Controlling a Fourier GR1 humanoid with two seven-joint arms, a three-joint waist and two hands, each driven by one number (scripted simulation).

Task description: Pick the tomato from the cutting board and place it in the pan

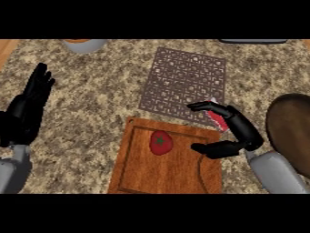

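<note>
Speckled stone tabletop, grainy beige and brown, edged by pale wood at both sides.

At lower centre, a rectangular board of reddish-brown wood with a shallow groove running inside its rim. On its upper left part, a tomato: round, glossy red, with a small green star of a stem on top. Lying flat on the wood, touched by nothing.

Just beyond the board's far edge, a thin square mat, brown, pierced all over in a fine lattice and set slightly askew.

At the right edge, a pan: dark brown, round, smooth inside, partly cut off by the frame. Well apart from the tomato.

Between board and pan, the right hand, black and matte on a grey forearm. Released, with fingers and thumb spread in a wide curve facing the tomato, grasping nothing and close beside the fruit without touching it. Behind its fingers, a small red-and-white thing, perhaps a packet; too hidden to say for certain.

At the left edge, the left hand, resting with fingers straight and pointing up, also released.

At the top edge, a grey round bowl, only partly visible.
</note>
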